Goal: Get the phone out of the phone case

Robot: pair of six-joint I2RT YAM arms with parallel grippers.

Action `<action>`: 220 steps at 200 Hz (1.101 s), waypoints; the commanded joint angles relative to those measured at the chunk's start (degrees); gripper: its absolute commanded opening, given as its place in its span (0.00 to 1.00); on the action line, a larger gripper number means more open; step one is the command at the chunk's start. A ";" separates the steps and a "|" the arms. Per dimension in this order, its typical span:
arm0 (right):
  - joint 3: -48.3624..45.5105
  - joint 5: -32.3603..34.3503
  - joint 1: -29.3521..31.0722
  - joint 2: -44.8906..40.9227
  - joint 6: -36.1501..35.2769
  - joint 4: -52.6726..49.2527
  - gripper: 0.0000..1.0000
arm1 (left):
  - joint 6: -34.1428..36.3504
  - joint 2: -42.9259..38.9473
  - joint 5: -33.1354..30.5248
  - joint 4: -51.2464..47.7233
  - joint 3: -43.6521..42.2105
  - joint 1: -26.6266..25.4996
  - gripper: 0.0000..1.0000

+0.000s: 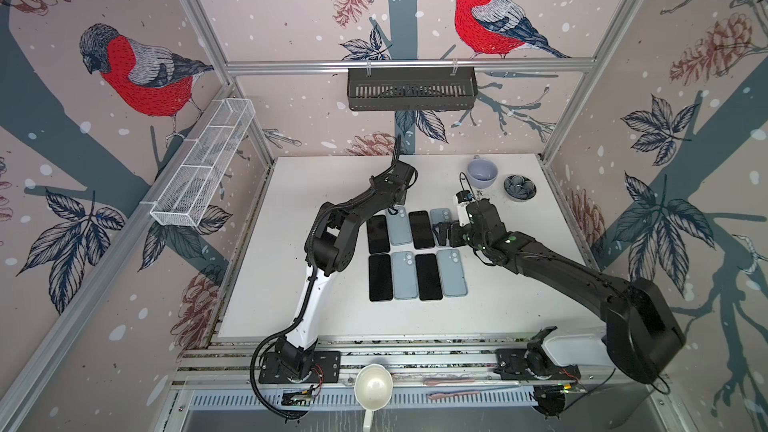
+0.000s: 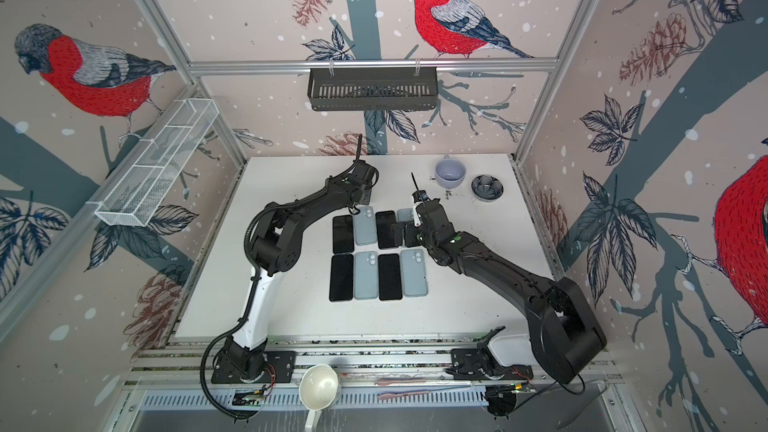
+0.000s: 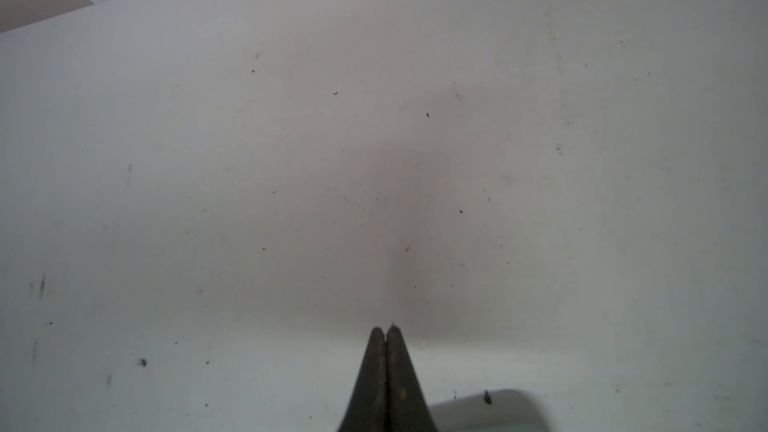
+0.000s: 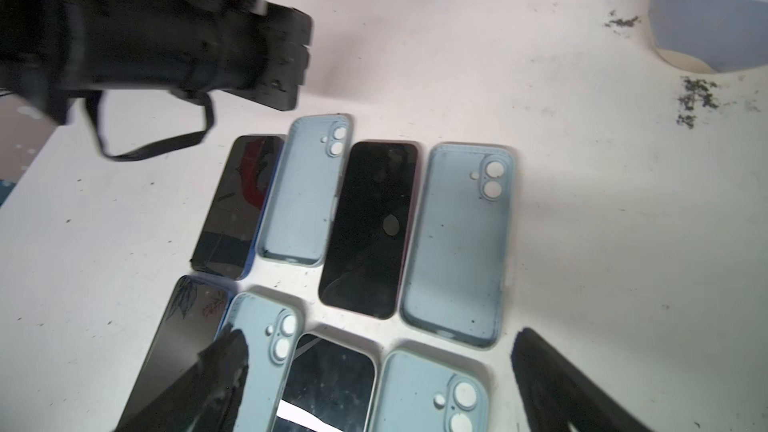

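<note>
Nothing is gripped now. Well left of the lilac mug (image 1: pixel 482 170), the left gripper (image 3: pixel 386 330) is pressed shut above the bare white table (image 3: pixel 166 160). Nearer the mug, four black phones (image 4: pixel 370 226) lie screen up beside four light blue phone cases (image 4: pixel 457 243) that look empty, in two rows. Nearest the mug, the right gripper (image 4: pixel 379 334) hangs with jaws wide over the end case. I judge that a careless descent or sweep here could push this case into the neighbouring phone, or scratch the glass. No brand, label or writing is readable.
</note>
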 commanded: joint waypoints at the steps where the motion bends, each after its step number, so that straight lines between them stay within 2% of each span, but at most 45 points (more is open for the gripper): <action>1: -0.79 0.34 0.38 -2.84 -1.30 0.14 1.00 | -1.42 1.26 1.86 -1.56 1.36 0.03 0.05; 34: -1.69 -0.41 0.64 -6.50 -1.86 -0.49 1.00 | -1.54 2.87 3.87 -2.19 2.76 -0.01 0.03; 85: -2.49 -0.27 0.20 -6.58 -2.37 -0.39 1.00 | -3.34 3.36 6.23 -5.96 3.61 0.02 0.03; 147: -3.11 -0.25 -0.88 -6.68 -2.73 -0.55 0.99 | -2.20 0.62 8.65 -3.75 -0.41 -0.68 0.02; 201: -3.98 -1.24 -2.13 -6.03 -2.73 -0.12 1.00 | -1.24 -0.81 8.52 -2.36 -2.01 -1.62 0.02; 220: -4.24 -1.49 -2.50 -5.92 -2.71 0.06 0.99 | -1.93 -1.87 6.54 -2.34 -1.78 -1.46 0.07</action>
